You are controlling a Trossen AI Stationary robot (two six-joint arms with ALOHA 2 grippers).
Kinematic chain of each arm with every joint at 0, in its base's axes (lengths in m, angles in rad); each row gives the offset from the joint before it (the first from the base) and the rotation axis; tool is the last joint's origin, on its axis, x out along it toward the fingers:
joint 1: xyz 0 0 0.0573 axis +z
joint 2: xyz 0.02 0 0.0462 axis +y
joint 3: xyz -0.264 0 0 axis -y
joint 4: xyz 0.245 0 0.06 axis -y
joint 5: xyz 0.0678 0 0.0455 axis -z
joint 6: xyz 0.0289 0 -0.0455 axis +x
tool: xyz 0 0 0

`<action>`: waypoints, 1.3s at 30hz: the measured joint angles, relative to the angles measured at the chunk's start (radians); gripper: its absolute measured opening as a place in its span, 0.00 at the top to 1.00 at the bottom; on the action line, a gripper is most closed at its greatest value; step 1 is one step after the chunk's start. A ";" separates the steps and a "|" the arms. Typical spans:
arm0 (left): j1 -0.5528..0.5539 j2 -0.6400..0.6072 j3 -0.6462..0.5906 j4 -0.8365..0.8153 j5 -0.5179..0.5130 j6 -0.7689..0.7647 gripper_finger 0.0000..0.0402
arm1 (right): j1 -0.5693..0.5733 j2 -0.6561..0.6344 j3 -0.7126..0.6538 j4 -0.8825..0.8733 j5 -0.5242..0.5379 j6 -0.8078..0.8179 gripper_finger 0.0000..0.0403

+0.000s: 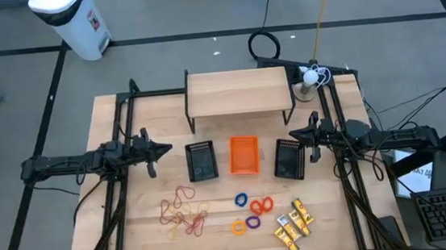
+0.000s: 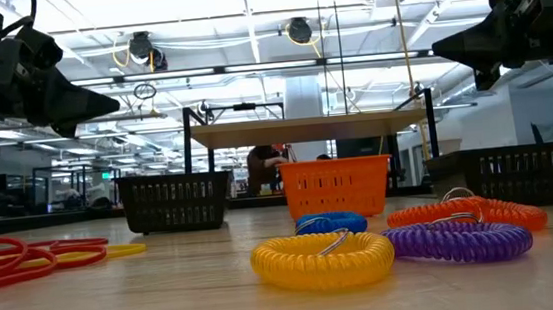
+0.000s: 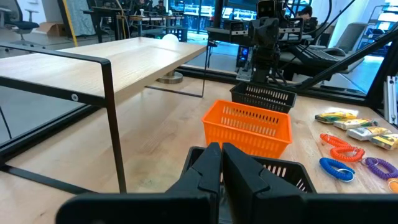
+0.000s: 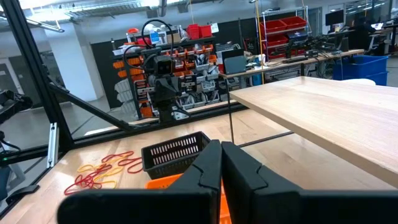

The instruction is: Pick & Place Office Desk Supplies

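Note:
Rubber bands (image 1: 184,213), red, orange and tan, lie in a loose heap on the table's near left. Coiled rings (image 1: 252,211) in blue, orange, purple and yellow lie near the middle front; in the low view the yellow ring (image 2: 322,257) lies nearest. Yellow oblong pieces (image 1: 293,224) lie at the near right. My left gripper (image 1: 168,150) hovers shut at the table's left, above the table and left of a black mesh tray (image 1: 201,160). My right gripper (image 1: 302,139) hovers shut at the right, beside the other black tray (image 1: 289,159).
An orange tray (image 1: 243,155) stands between the two black trays at mid-table. A wooden shelf on black legs (image 1: 239,91) spans the far middle. Black frame rails (image 1: 122,174) run along both sides of the table. A white lamp base (image 1: 307,92) sits at the far right.

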 joint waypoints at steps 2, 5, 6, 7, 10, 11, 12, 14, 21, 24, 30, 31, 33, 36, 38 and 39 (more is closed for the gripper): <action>0.000 0.000 0.000 0.000 0.000 -0.004 0.95 | 0.000 0.000 0.000 0.000 0.000 0.000 1.00; 0.000 0.000 0.000 0.000 0.000 -0.005 0.95 | 0.000 0.000 0.000 0.005 0.000 -0.001 1.00; 0.000 0.000 0.000 0.000 0.000 -0.005 0.95 | 0.000 0.000 0.000 0.021 0.001 -0.005 1.00; 0.000 0.000 0.000 0.002 0.000 -0.007 0.95 | 0.000 0.000 0.000 0.042 0.001 -0.008 1.00; 0.000 0.000 0.000 0.021 0.001 -0.104 0.95 | 0.000 0.000 0.000 0.056 0.000 -0.010 1.00; 0.000 0.000 0.000 0.029 -0.002 -0.139 0.95 | 0.000 0.000 0.000 0.060 0.000 -0.010 1.00; 0.000 0.000 0.000 0.038 -0.010 -0.166 0.95 | 0.000 0.000 0.000 0.061 0.000 -0.010 1.00; 0.000 0.000 0.000 0.060 -0.016 -0.216 0.95 | 0.000 0.000 0.000 0.060 0.000 -0.010 1.00; 0.000 0.001 0.000 0.076 0.022 -0.269 0.95 | 0.000 0.000 0.000 0.068 0.000 -0.002 1.00; 0.000 0.001 0.000 0.075 0.025 -0.277 0.95 | 0.000 0.000 0.000 0.069 0.000 0.000 1.00; 0.000 0.022 0.000 0.057 0.008 -0.303 0.95 | 0.000 0.000 0.000 0.091 0.000 0.000 1.00; 0.000 0.029 0.000 0.059 -0.004 -0.290 0.95 | 0.000 0.000 0.000 0.099 0.000 0.000 1.00; 0.000 0.044 0.000 0.053 -0.041 -0.257 0.95 | 0.000 0.000 0.000 0.099 0.000 0.000 1.00; 0.000 0.076 0.000 0.053 -0.098 -0.263 0.95 | 0.000 0.000 0.000 0.088 0.000 0.000 1.00; 0.000 0.092 0.000 0.059 -0.103 -0.252 0.95 | 0.000 0.000 0.000 0.060 0.000 -0.018 1.00; 0.000 0.102 0.000 0.063 -0.093 -0.238 0.95 | 0.000 0.000 0.000 0.054 0.000 -0.039 1.00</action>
